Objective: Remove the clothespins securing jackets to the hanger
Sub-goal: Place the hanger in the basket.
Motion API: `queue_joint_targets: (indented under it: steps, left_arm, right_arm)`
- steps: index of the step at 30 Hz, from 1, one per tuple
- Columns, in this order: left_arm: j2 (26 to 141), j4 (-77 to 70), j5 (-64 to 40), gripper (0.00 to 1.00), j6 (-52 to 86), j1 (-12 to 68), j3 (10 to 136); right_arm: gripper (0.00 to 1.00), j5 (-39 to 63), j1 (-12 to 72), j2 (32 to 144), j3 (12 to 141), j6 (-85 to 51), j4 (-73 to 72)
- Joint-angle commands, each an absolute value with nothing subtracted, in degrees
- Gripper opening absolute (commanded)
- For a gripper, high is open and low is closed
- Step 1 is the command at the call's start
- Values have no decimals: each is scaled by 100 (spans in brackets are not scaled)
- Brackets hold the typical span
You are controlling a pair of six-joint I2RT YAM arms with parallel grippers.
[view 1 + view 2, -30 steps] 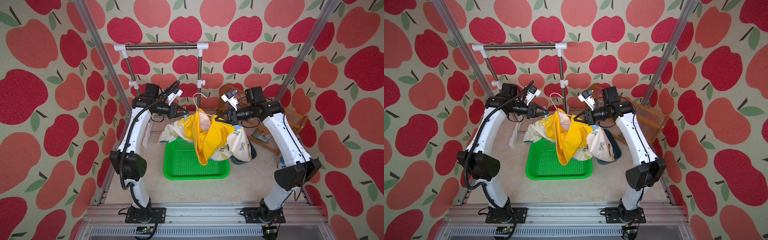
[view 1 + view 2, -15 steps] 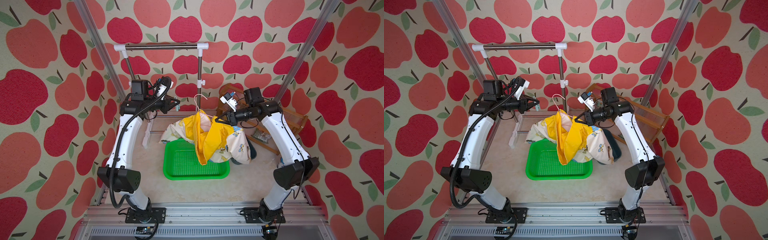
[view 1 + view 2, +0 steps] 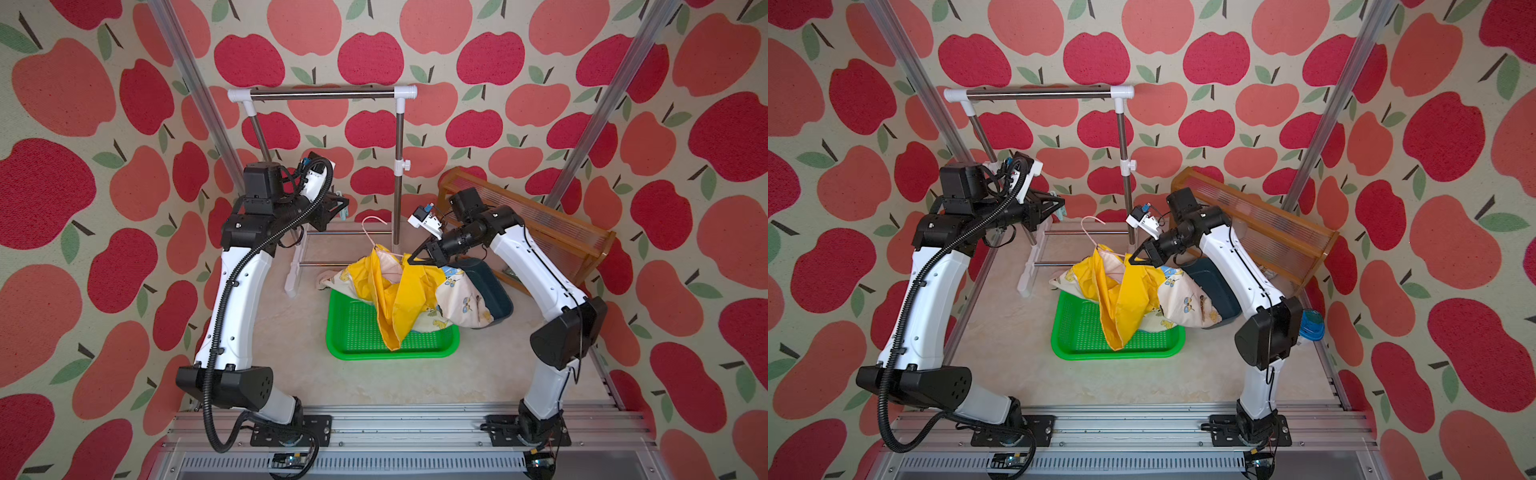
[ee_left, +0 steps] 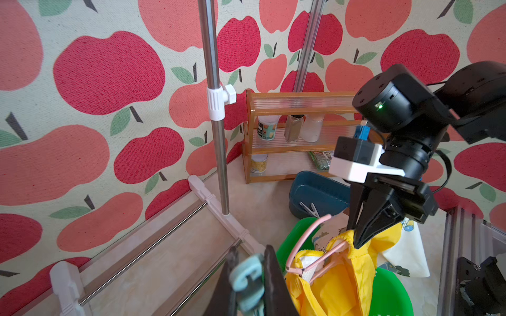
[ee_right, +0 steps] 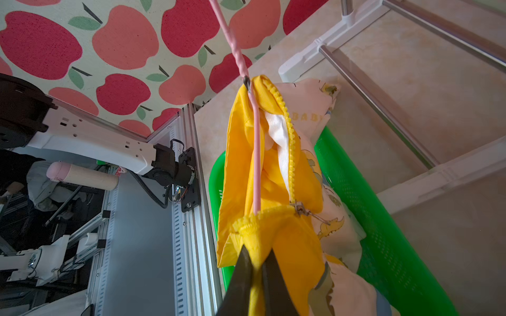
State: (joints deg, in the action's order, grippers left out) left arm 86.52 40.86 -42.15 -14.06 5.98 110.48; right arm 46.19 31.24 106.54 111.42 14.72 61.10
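- Where the floor lies closest to us, we see the green tray (image 3: pixel 353 332), with the lower folds of the jackets hanging over its far half.
- We find the yellow jacket (image 3: pixel 399 299) in front, draped down onto the tray. The cream printed jacket (image 3: pixel 461 299) bunches behind it and to its right, reaching over the dark blue bin (image 3: pixel 492 291).
- We see the right gripper (image 5: pixel 257 254) pressed together on a fold of the yellow jacket near the collar, the fabric pinched between its two dark fingers.
- We follow the pink hanger (image 5: pixel 256 164) running inside the yellow collar beside the zip. Its hook end rises into the air above the garments.
- We spot a pale clothespin (image 4: pixel 309 209) lying inside the bin in the left wrist view.
- Farther back on the left, we see the left gripper (image 4: pixel 250 253) clamped on a pale teal clothespin (image 4: pixel 246 276), raised well apart from the jackets.
- Farthest from us, the steel clothes rail (image 3: pixel 324 93) and a wooden shelf (image 3: pixel 540 232) holding jars stand against the apple-patterned wall.
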Motion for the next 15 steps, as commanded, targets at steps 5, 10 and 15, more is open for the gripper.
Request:
queue_joint_targets:
  steps: [5, 10, 15]
  left_arm:
    - [8603, 4133, -4157, 0, -1459, 659, 11019]
    - [9031, 4682, -4074, 0, -1781, 1124, 11661]
    - [9468, 4594, -4491, 0, -1670, 1560, 11952]
  right_arm:
    - [5, 4325, 3397, 10552, 9987, 1071, 5232]
    - [41, 4213, 3345, 10591, 9884, 647, 4806]
    - [63, 4070, 3030, 9912, 9520, -33, 3860]
